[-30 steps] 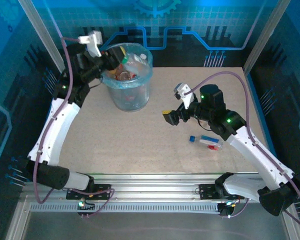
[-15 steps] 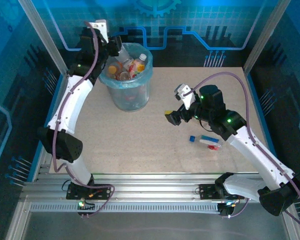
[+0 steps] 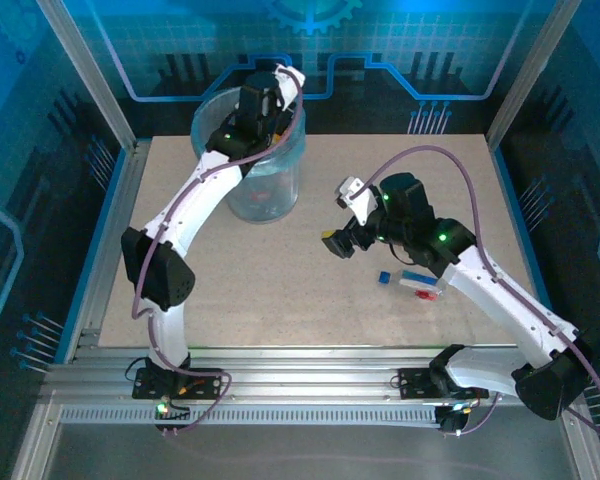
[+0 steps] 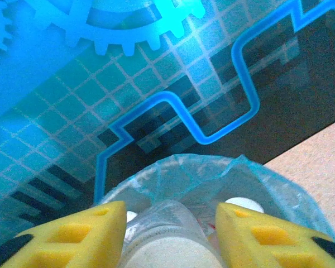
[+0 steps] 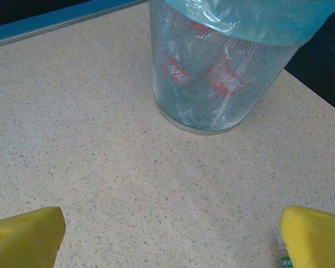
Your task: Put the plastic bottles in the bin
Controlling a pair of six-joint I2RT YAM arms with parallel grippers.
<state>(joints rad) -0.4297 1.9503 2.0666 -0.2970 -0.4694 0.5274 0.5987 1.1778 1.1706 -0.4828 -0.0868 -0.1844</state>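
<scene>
Our left gripper [image 4: 170, 215] has a clear bottle [image 4: 168, 245] between its jaws, over the bag-lined mesh bin [image 4: 184, 170]; we cannot tell whether they press it. Our right gripper [image 5: 167, 237] gapes wide above the table [image 5: 100, 139], with a blue-capped bottle [image 3: 413, 281] lying near it.

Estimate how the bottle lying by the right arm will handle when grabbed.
The bottle lies on its side on the flat table, so a nudge would probably roll it. Its body looks clear with no dark drink, so likely light, and possibly easy to squash.
</scene>
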